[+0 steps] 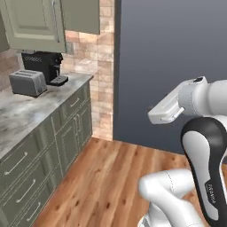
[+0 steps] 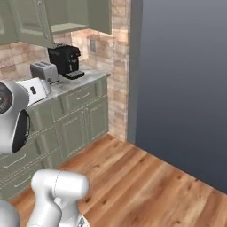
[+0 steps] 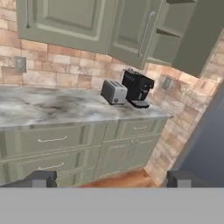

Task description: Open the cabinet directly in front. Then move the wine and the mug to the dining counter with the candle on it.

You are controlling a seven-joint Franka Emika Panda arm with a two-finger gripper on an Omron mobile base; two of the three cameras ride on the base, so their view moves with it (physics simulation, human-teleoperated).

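Observation:
The sage-green wall cabinet [image 3: 70,19] hangs above the worktop. Its right door [image 3: 138,33] stands swung out, silver bar handle facing me, and the shelves [image 3: 174,27] behind it show nothing on the parts I can see. The left base view has the open door [image 1: 33,22] at top left, and the right base view has it too [image 2: 31,20]. My gripper [image 3: 113,179] is open and empty, well back from the cabinet and lower than it, with both dark fingertips [image 3: 41,178] far apart. The wine, the mug, the dining counter and the candle are out of view.
A silver toaster [image 3: 113,92] and a black coffee machine [image 3: 138,87] stand on the marble worktop [image 3: 52,109] over low green drawers [image 3: 52,140]. A brick wall [image 1: 102,66] meets a dark grey wall [image 1: 168,53] to the right. Wooden floor [image 2: 146,186] lies open below.

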